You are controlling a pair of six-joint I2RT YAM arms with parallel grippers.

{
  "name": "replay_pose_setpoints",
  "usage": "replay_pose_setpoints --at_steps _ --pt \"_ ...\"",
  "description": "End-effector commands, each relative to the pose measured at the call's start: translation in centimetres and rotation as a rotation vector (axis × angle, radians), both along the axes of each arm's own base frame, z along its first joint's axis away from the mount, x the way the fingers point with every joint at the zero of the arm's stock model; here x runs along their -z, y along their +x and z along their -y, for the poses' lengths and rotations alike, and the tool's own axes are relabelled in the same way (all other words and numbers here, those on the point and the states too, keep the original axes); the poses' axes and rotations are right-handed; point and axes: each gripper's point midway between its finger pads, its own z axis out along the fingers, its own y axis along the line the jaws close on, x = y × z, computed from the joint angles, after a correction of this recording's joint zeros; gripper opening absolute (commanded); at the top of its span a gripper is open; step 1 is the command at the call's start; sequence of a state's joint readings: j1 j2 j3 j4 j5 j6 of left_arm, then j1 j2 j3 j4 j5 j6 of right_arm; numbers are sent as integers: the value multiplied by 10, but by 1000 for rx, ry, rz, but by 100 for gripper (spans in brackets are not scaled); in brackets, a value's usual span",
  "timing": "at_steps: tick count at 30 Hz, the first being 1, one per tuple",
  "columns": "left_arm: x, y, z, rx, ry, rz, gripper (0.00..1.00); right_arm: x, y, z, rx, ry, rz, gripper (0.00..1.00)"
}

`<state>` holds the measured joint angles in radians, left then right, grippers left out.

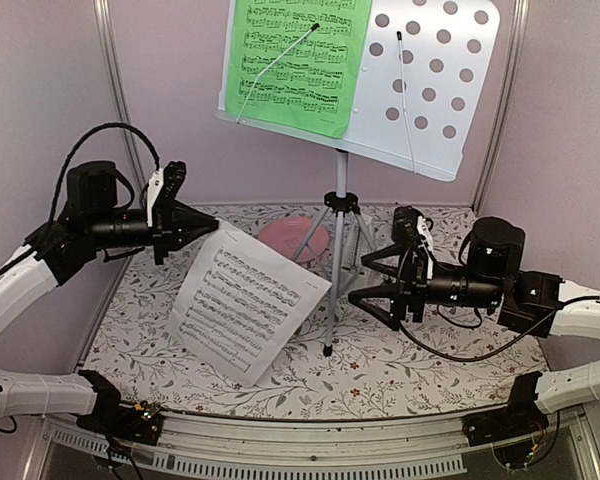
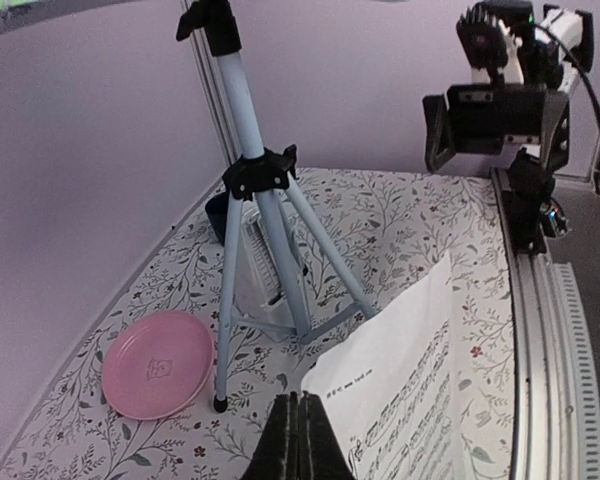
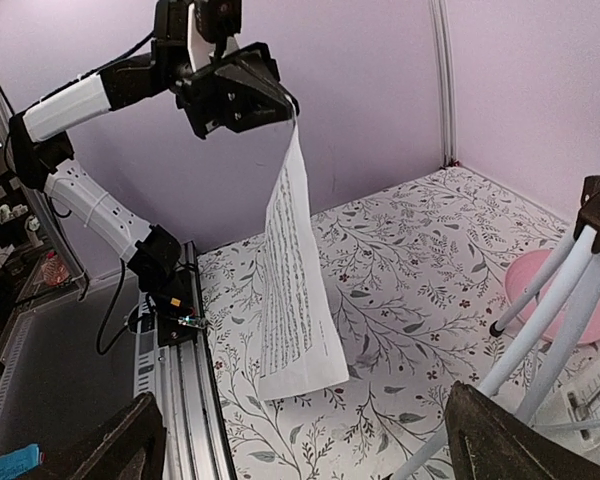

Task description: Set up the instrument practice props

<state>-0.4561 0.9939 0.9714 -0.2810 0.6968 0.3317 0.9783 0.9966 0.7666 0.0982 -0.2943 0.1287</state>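
Green sheet (image 1: 295, 60) on stand (image 1: 435, 90) — white sheet (image 1: 245, 300) pinched in left fingers (image 2: 298, 445), not yet up; right fingers (image 3: 510, 445) wide.

The green music sheet (image 1: 292, 62) and white music sheet (image 1: 245, 300) carry black staves; the plate (image 1: 300, 238) is pink, the tablecloth (image 1: 400, 370) floral.

white music sheet (image 1: 248, 300), green music sheet (image 1: 292, 60), print unreadable
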Motion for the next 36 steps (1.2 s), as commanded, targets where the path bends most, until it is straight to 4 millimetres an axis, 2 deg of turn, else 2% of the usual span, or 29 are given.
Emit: replay_pose_setpoints --at_steps 1,3,6,10,16,19,29,36 --pt "-33 -15 21 46 -115 -140 0 -12 -15 -11 -45 87 14 99" --pt "-42 -20 31 58 -142 -150 0 -8 -19 -18 -46 81 9 99" --pt "-56 -33 42 112 -178 -121 0 1 -14 -25 -14 73 -30 99" --pt "-71 -50 48 176 -218 -42 0 7 2 -16 97 98 -57 97" --pt "-81 -66 49 250 -227 10 0 -5 -1 14 162 176 -11 95" --pt "-88 -76 50 308 -238 33 0 -6 -1 22 178 170 19 100" --pt "-125 -106 50 492 -313 83 0 -29 -4 9 120 160 128 99" --pt "-139 -115 52 573 -334 88 0 -54 -9 18 121 210 170 98"
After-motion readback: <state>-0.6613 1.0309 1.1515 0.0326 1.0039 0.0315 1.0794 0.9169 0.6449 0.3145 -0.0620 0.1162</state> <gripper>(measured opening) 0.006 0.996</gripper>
